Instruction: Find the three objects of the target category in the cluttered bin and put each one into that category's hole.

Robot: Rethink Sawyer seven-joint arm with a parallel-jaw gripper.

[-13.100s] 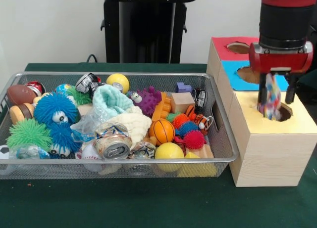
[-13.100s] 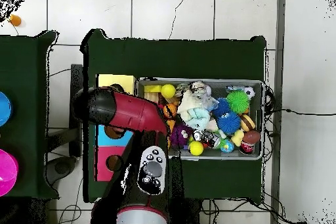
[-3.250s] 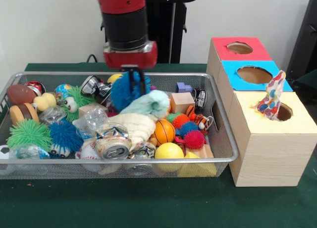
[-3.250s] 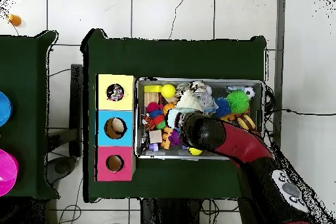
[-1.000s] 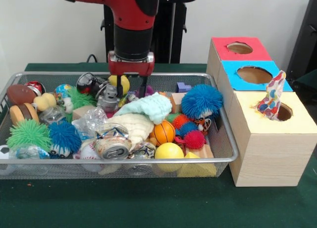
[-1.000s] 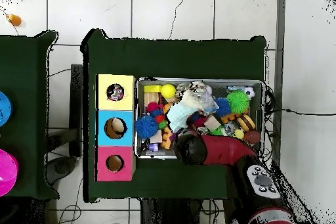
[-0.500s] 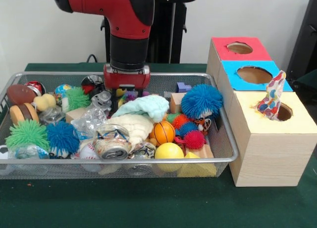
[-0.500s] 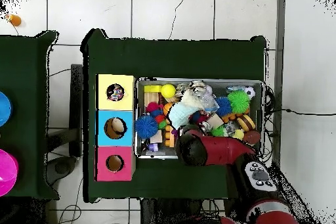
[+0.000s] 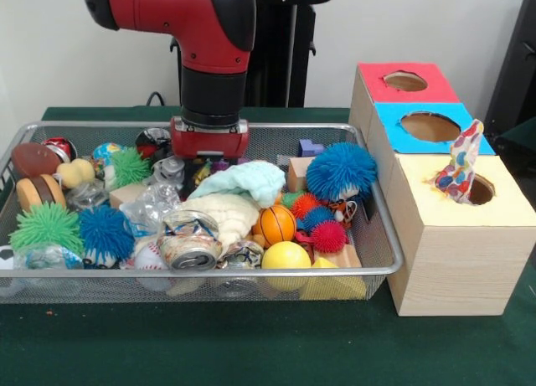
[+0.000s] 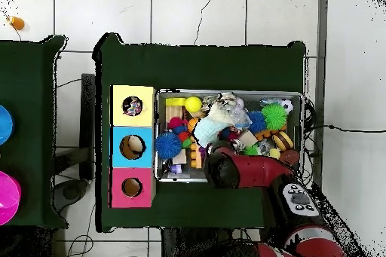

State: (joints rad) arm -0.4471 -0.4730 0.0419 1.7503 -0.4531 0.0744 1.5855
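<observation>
Since a second ago the gripper [image 9: 208,157] has sunk into the clutter at upper centre of the bin [image 9: 381,273], fingers hidden so its state cannot be told, suggesting a fresh search; one cloth [image 9: 459,166] juts from the yellow hole [image 9: 480,190], no others visible among three holes.

The red and black arm comes down almost straight from above, its thick black wrist upright over a red collar. Below that collar sits the pincer [image 9: 209,162], sunk low and mostly lost to sight, so I can't tell whether it is spread or closed. From overhead the arm's red forearm stretches away behind the pincer [image 10: 213,165] toward the base.
</observation>
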